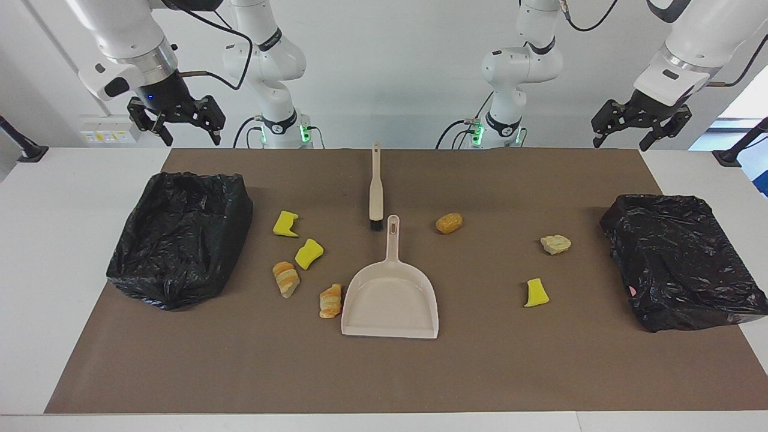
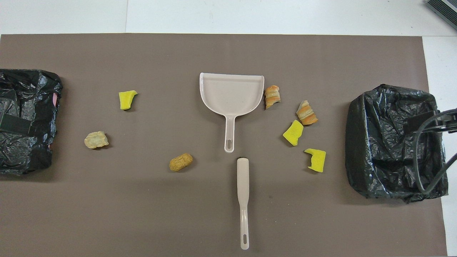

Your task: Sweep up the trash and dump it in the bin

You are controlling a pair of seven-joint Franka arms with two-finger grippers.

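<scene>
Trash lies scattered over your brown mat [image 1: 384,372], none of it swept up yet. Nearest the robots you have the brush [image 1: 375,189], handle toward them and bristles just short of the dustpan's handle. Next out come the golden-brown nugget [image 1: 449,222] toward the left arm's end and a yellow sponge bit [image 1: 285,224] toward the right arm's end, then the pale beige lump [image 1: 555,243] and a second yellow bit [image 1: 308,253]. Farther still sit two striped bread pieces [image 1: 286,278], one of them [image 1: 330,300] just beside the dustpan [image 1: 390,294], and a third yellow bit [image 1: 536,293] lies well apart toward the left arm's end. One black-bagged bin [image 1: 180,237] stands at the right arm's end of the surface, another [image 1: 684,261] at the left arm's end. Your right gripper [image 1: 177,123] hangs over the surface's edge by its bin, jaws released and empty; your left gripper [image 1: 639,123] hangs likewise at its own end, jaws spread, carrying nothing.
</scene>
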